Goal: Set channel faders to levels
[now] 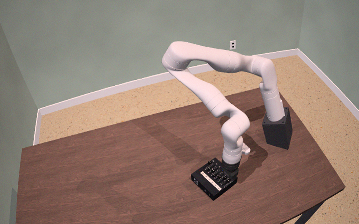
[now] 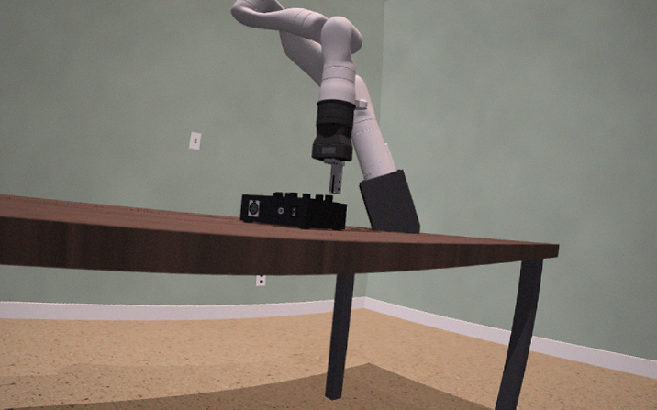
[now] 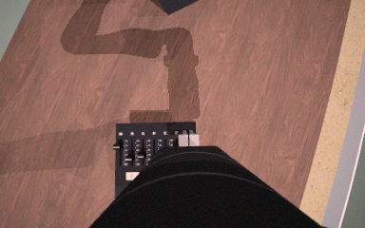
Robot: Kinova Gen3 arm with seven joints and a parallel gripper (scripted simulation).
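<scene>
The black lighting desk (image 1: pixel 214 177) stands flat on its feet on the brown table, near the front right. Several faders with dark caps run across its top, and a strip of white tape labels (image 1: pixel 210 180) lies along one side; the writing is too small to read. My gripper (image 2: pixel 335 188) is shut and empty, pointing straight down just above the desk's right end, with a small gap to the fader caps (image 2: pixel 309 197). In the wrist view the fingertips (image 3: pixel 188 139) sit over the desk's (image 3: pixel 143 154) far right corner. My wrist body hides the desk's near half there.
The arm's dark base block (image 1: pixel 277 129) stands on the table behind the desk to the right. The table's front right edge (image 1: pixel 331 193) is close to the desk.
</scene>
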